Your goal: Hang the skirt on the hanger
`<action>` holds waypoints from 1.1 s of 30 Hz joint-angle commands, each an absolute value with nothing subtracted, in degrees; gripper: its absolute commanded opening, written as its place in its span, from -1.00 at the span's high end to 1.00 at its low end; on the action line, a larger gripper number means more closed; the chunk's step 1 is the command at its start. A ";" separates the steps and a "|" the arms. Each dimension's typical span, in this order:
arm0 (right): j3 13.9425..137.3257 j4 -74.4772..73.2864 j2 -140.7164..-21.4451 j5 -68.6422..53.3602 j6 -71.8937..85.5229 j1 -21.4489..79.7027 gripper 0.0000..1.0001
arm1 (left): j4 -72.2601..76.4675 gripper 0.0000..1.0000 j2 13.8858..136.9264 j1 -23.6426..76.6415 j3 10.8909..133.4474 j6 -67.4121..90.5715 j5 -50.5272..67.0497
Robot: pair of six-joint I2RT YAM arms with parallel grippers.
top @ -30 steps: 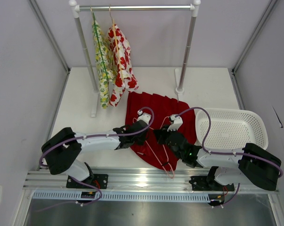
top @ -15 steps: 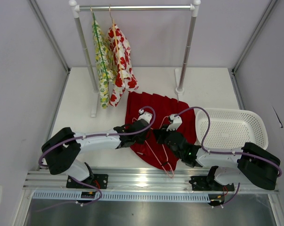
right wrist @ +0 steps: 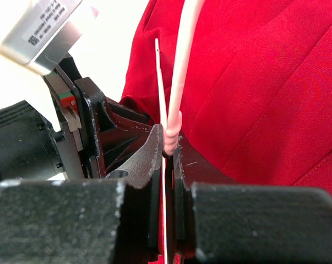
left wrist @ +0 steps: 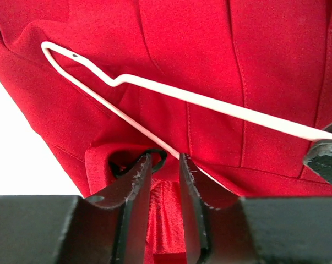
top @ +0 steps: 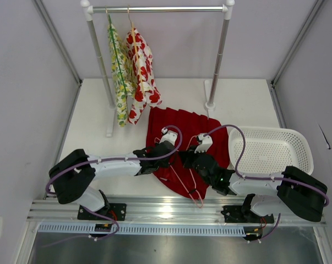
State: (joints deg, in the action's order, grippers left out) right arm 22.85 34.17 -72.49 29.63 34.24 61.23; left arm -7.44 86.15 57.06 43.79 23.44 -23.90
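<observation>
The only writing in view is a small printed label (right wrist: 47, 22) on a silver box (right wrist: 22, 55) at the upper left of the right wrist view, just beside the edge of the red skirt (right wrist: 254, 110). It carries a few lines of fine dark print, but the characters are too small and blurred to make out. No other text, brand, number or sign can be read in any of the views.
</observation>
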 commanded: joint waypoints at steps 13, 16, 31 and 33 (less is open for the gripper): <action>24.17 34.63 -72.77 29.88 33.49 61.44 1.00 | -1.32 0.46 90.88 60.55 42.01 24.43 -32.69; 24.26 34.63 -72.69 29.88 33.49 61.44 1.00 | -1.14 0.39 90.97 61.17 41.92 24.70 -34.45; 24.26 34.01 -72.07 29.88 33.14 61.44 1.00 | -2.29 1.00 88.08 61.35 41.14 25.23 -33.41; 24.52 33.84 -71.98 29.88 32.96 61.35 1.00 | -3.07 0.99 84.84 61.35 40.52 25.05 -31.91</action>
State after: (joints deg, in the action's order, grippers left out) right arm 22.85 34.02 -72.49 29.23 33.85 61.23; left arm -1.34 89.95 61.28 41.93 24.56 -34.48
